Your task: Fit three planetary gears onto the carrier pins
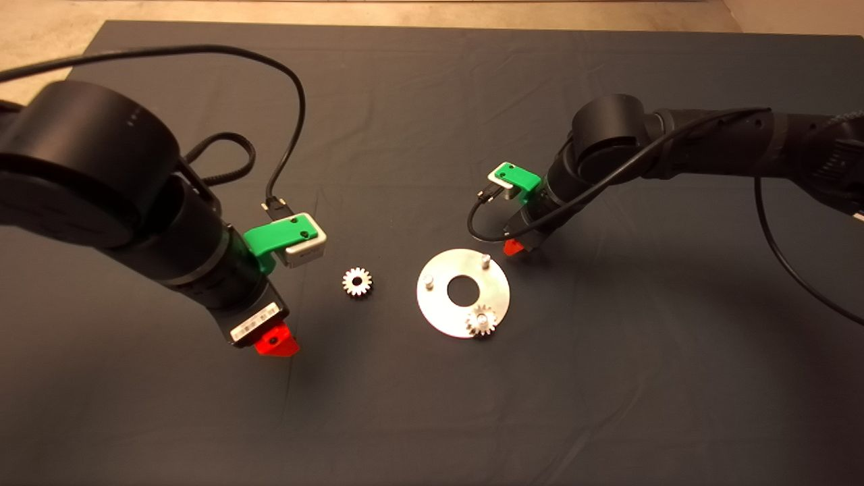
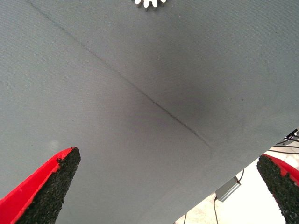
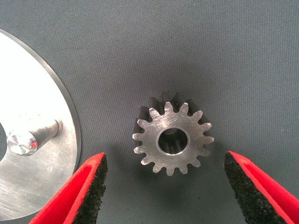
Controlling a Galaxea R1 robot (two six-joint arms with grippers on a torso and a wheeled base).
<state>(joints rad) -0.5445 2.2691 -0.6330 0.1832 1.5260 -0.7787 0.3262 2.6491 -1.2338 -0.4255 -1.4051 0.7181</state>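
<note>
**One gear seated, two loose**

My right end effector (image 3: pixel 163 186) hangs half open around a gear (image 3: pixel 173 138) just beside the disc (image 1: pixel 439 310). My left end effector (image 2: pixel 163 186), open and empty, sits near another gear (image 1: pixel 357 281). The seated gear (image 1: pixel 481 320) rides its pin.

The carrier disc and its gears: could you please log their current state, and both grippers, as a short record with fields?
carrier disc: flat on the dark mat, centre hole open
gear on pin: seated on the near pin
bare pins: two, the far one and the left one
loose gear, left: flat on the mat, left of the disc
loose gear, right: flat on the mat beside the disc rim
right gripper: half open, fingers either side of that gear, not touching
left gripper: open, empty, above the mat
</note>
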